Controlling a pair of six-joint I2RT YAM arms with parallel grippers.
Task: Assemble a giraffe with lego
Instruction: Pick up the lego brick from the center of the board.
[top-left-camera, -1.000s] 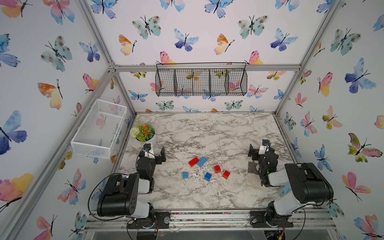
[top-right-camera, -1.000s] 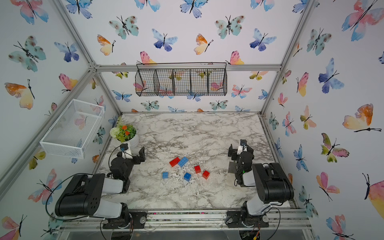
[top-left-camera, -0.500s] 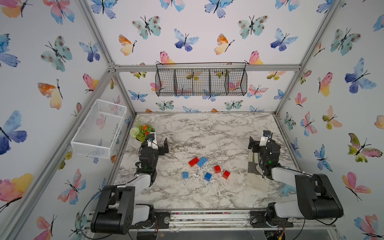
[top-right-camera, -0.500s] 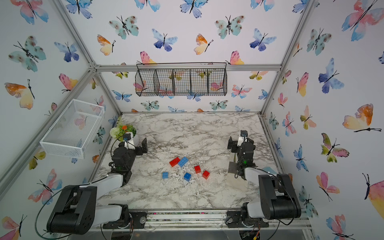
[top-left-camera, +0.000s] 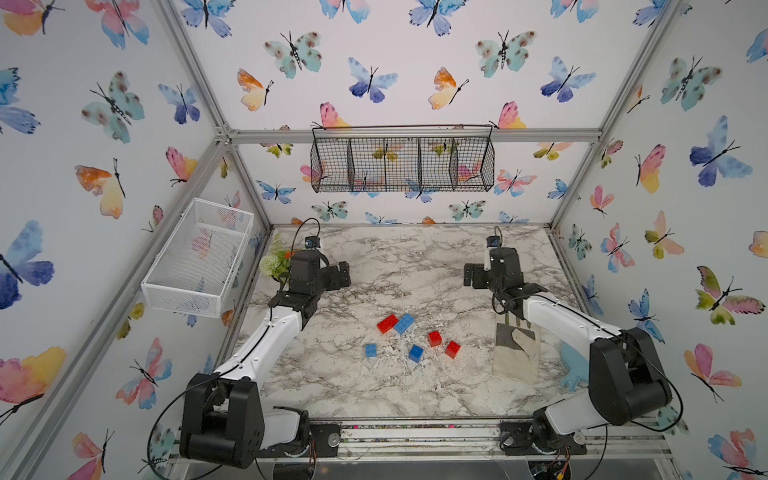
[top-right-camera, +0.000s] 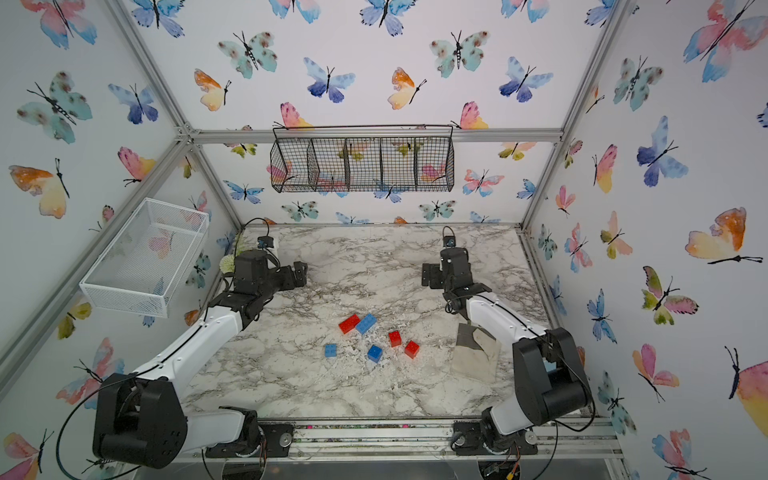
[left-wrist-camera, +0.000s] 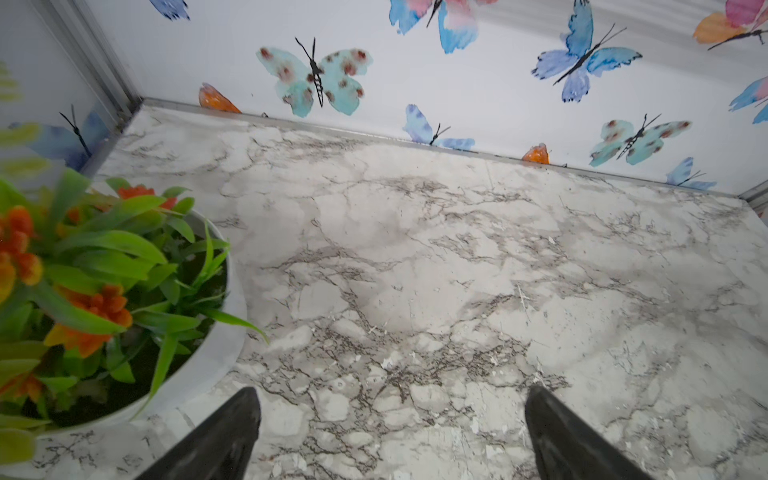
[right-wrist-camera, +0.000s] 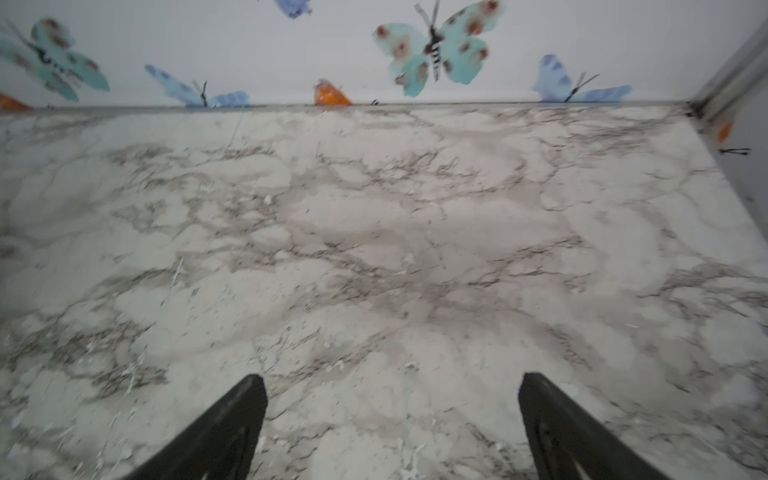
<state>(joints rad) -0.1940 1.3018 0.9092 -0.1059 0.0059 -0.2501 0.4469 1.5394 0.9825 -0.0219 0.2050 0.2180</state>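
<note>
Both your arms have stretched out since a second ago; left pincer (left-wrist-camera: 390, 432) and right pincer (right-wrist-camera: 392, 424) gape wide, empty, well beyond the 6 loose lego (top-left-camera: 411, 336).

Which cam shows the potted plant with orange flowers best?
Left wrist: the white-potted green plant with orange flowers is large and close. Both top views show only a sliver behind the left arm. Right wrist: none.

Staged lab cell: aluminium frame (top-left-camera: 409, 136), butterfly-papered walls (top-left-camera: 415, 62), marble tabletop (top-left-camera: 415, 257).

Bright even light, soft shadows; right wrist view blurred (edges distorted).
</note>
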